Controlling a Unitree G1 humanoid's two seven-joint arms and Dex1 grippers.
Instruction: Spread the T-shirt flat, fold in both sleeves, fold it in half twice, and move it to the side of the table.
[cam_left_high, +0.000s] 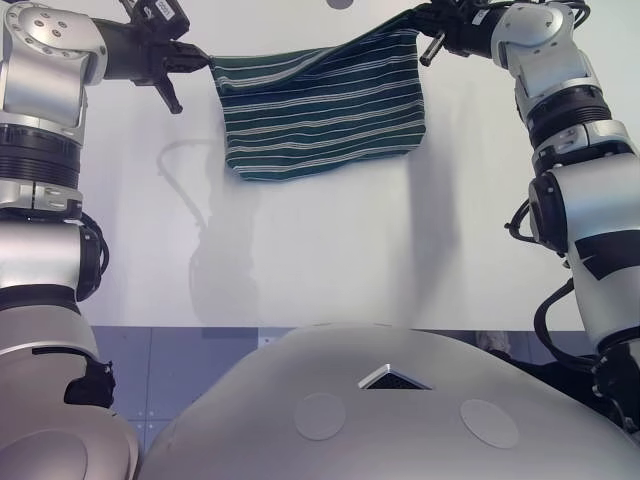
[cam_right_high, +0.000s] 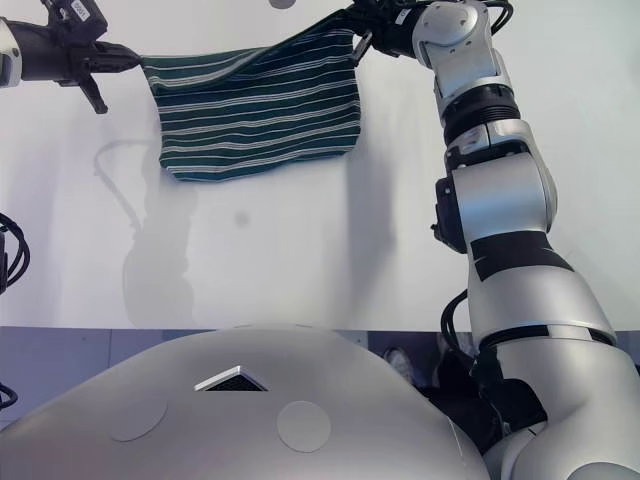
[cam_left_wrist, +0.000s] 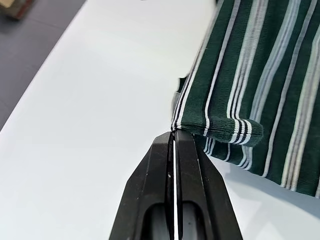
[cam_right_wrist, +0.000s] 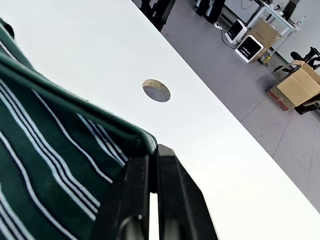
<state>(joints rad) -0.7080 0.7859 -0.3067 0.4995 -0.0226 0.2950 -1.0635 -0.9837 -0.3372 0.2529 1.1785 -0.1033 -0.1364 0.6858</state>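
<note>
A big white table (cam_left_high: 330, 260) with a small round hole (cam_right_wrist: 156, 90) in its top. Grey floor (cam_right_wrist: 225, 65) beside it, with brown cardboard boxes (cam_right_wrist: 298, 85) far off.

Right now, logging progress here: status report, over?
Left gripper shut on T-shirt corner. Right gripper shut on opposite corner. T-shirt folded, strung between. Table hole beyond.

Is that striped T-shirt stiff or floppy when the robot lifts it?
Probably floppy: the T-shirt droops between the left tool and the right tool. Likely light too, since thin pinches at two corners hold it.
</note>
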